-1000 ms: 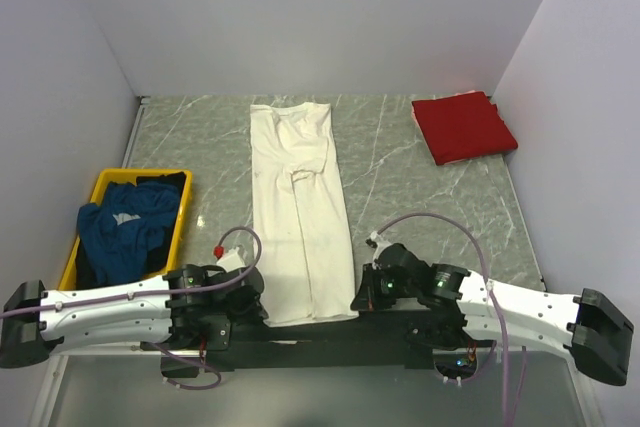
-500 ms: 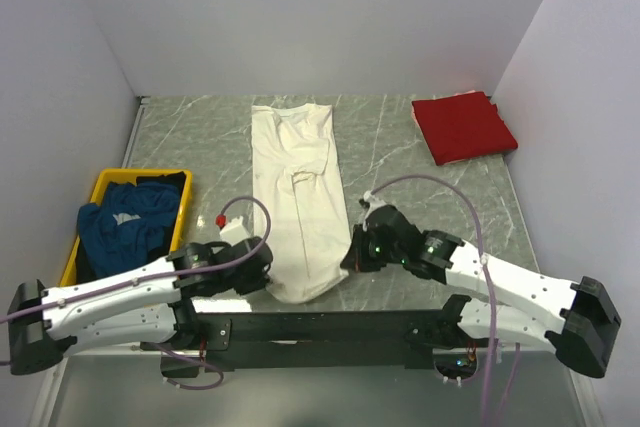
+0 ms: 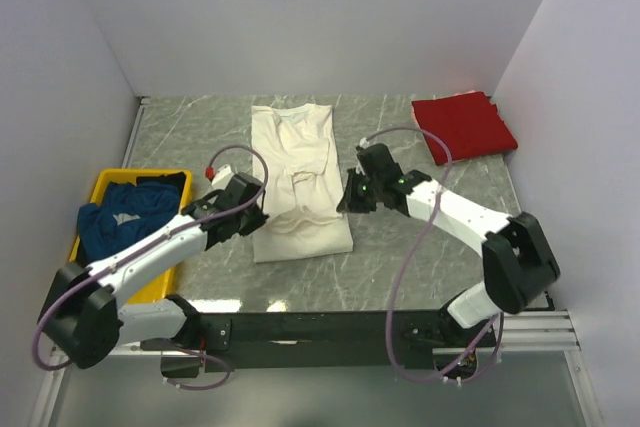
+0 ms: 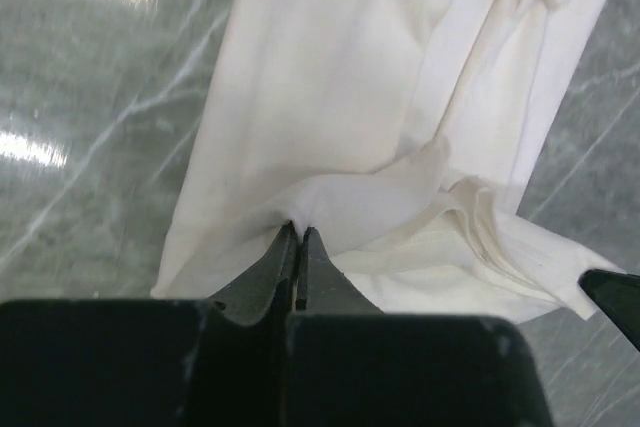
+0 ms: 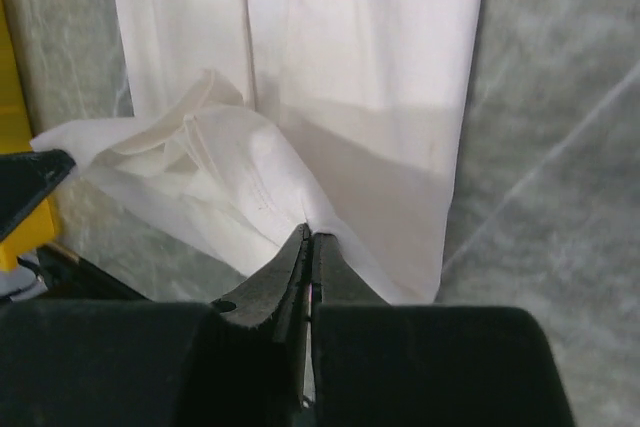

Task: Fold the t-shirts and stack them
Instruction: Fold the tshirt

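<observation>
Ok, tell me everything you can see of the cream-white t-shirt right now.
The cream-white t-shirt is plain, soft, wrinkled cloth. It is laid as a long narrow strip, with the collar at the far end flat on the grey marble table. Its near end is doubled up over the middle, loose and bunched. The left tool and right tool are each shut on a corner of that raised hem.

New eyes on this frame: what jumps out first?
The long cream-white t-shirt in the middle of the table, its near end doubled over its middle, with the left tool and right tool each pinched shut on that cloth. Next, the folded red t-shirt at the far right corner and the dark blue t-shirt heaped in the yellow tray at the left edge.
</observation>
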You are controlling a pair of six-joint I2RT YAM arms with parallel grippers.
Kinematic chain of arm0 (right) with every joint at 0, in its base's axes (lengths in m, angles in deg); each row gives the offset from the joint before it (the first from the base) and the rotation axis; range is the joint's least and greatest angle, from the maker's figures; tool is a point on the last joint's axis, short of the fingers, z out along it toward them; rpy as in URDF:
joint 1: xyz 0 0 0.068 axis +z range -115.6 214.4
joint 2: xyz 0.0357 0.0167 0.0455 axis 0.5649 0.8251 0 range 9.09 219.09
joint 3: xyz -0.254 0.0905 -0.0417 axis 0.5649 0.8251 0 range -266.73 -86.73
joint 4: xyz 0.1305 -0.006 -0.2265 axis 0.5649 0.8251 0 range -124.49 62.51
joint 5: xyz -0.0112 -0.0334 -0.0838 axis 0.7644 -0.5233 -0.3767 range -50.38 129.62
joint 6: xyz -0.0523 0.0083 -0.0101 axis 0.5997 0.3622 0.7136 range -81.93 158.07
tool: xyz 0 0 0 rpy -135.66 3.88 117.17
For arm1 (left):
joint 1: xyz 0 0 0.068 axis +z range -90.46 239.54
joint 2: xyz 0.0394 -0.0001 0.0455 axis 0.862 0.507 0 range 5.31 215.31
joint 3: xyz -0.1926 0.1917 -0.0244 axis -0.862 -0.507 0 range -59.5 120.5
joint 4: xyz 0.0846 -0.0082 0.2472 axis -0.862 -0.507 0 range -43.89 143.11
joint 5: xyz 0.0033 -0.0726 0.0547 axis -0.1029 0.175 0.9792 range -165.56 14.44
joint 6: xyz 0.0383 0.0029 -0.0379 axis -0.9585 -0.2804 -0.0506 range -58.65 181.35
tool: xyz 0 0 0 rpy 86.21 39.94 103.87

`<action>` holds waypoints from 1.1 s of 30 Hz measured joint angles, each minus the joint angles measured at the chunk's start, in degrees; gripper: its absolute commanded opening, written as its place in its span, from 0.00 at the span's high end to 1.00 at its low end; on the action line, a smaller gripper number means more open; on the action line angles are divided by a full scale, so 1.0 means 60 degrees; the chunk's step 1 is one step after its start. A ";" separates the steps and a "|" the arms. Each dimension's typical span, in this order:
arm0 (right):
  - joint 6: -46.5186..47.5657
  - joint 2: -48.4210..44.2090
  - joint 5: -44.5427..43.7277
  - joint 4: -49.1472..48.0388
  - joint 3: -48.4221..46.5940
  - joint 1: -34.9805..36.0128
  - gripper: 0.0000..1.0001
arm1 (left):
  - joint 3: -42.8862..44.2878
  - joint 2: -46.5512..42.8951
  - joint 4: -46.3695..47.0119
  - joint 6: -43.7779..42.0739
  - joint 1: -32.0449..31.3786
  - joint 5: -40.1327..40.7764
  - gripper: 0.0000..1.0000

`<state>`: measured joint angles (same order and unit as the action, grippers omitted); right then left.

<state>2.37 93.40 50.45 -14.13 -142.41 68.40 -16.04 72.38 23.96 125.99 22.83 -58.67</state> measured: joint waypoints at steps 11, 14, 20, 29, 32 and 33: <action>0.0208 0.2918 0.0994 -0.0390 -0.2357 -0.1122 1.00 | 0.1504 0.2616 0.1275 -0.0729 0.1785 -0.0790 0.99; 0.0219 0.3377 0.1228 -0.0408 -0.2765 -0.1366 1.00 | 0.2029 0.3093 0.1421 -0.0922 0.2084 -0.0991 0.99; 0.0215 0.3934 0.1603 -0.0437 -0.3337 -0.1708 1.00 | 0.2663 0.3854 0.1566 -0.1195 0.2521 -0.1362 0.99; 0.0211 0.4765 0.2175 -0.0521 -0.4069 -0.2098 0.88 | 0.3031 0.4750 0.1756 -0.1362 0.2830 -0.1847 0.82; 0.0211 0.5005 0.2357 -0.0525 -0.4207 -0.2244 0.76 | 0.3067 0.4889 0.1953 -0.1392 0.2962 -0.2058 0.65; 0.0208 0.5042 0.2401 -0.0510 -0.4237 -0.2299 0.73 | 0.3071 0.4889 0.1978 -0.1421 0.3005 -0.2098 0.62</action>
<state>3.61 123.65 64.85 -17.19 -167.83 54.60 2.38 101.71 35.83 117.46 40.86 -71.26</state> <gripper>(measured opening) 0.195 0.297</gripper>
